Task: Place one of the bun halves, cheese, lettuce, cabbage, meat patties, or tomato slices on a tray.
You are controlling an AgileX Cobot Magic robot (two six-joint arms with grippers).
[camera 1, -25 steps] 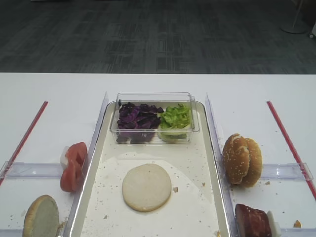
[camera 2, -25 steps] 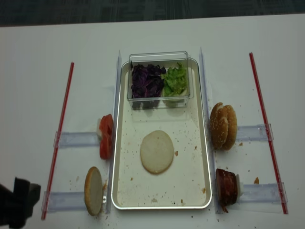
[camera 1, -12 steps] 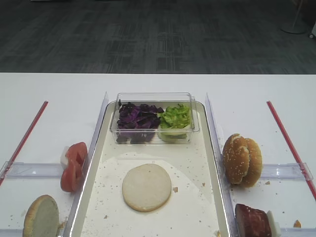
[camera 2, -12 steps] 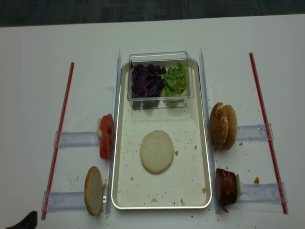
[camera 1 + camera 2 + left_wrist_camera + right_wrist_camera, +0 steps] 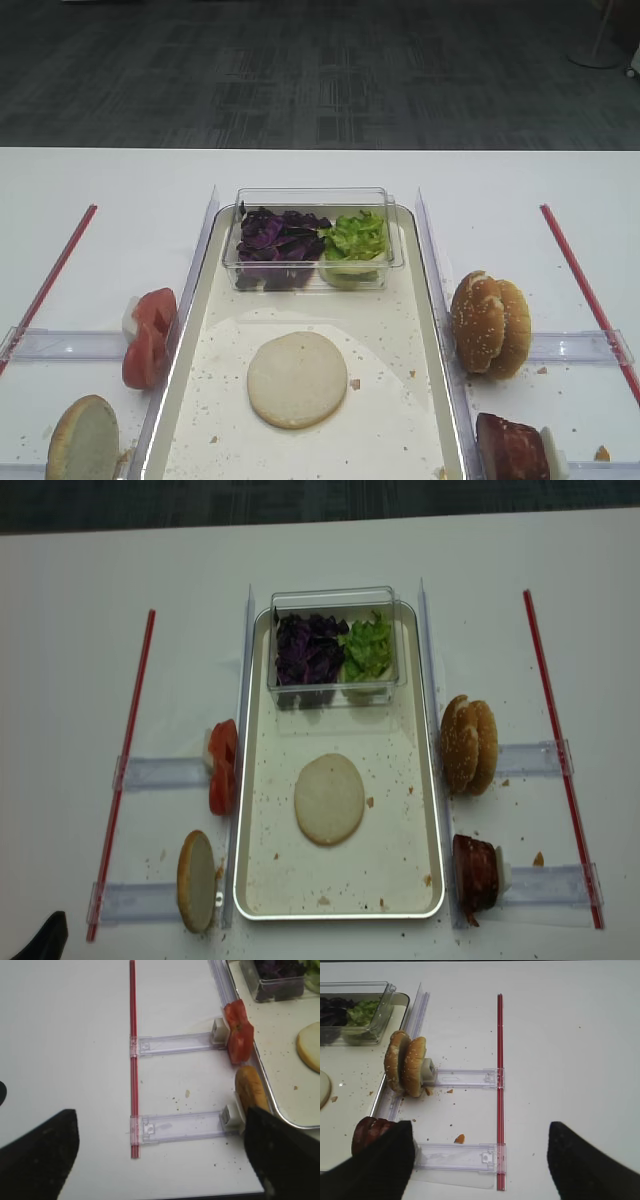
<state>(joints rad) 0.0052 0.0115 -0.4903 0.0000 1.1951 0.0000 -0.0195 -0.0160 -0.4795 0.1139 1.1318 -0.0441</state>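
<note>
Table edges: white tabletop (image 5: 60, 680); red strips (image 5: 124, 765) left and right, well apart from the tray
Tray: large shallow rectangular metal tray (image 5: 262, 880), crumb-speckled floor
On tray: round plain bun half (image 5: 329, 798), cut face up, mid-floor
Clear plastic box (image 5: 335, 602): far end of tray; dark purple shredded cabbage (image 5: 307, 650) left, bright green frilly lettuce (image 5: 368, 648) right
Left of tray: red tomato slices (image 5: 222, 766); second plain bun half (image 5: 196, 880) on edge
Right of tray: sesame-seeded bun halves (image 5: 468, 744); dark reddish-brown meat patties (image 5: 476, 872)
Left gripper (image 5: 160, 1160): black fingers spread wide, holding nothing, above bare table
Right gripper (image 5: 480, 1160): fingers wide apart, holding nothing
</note>
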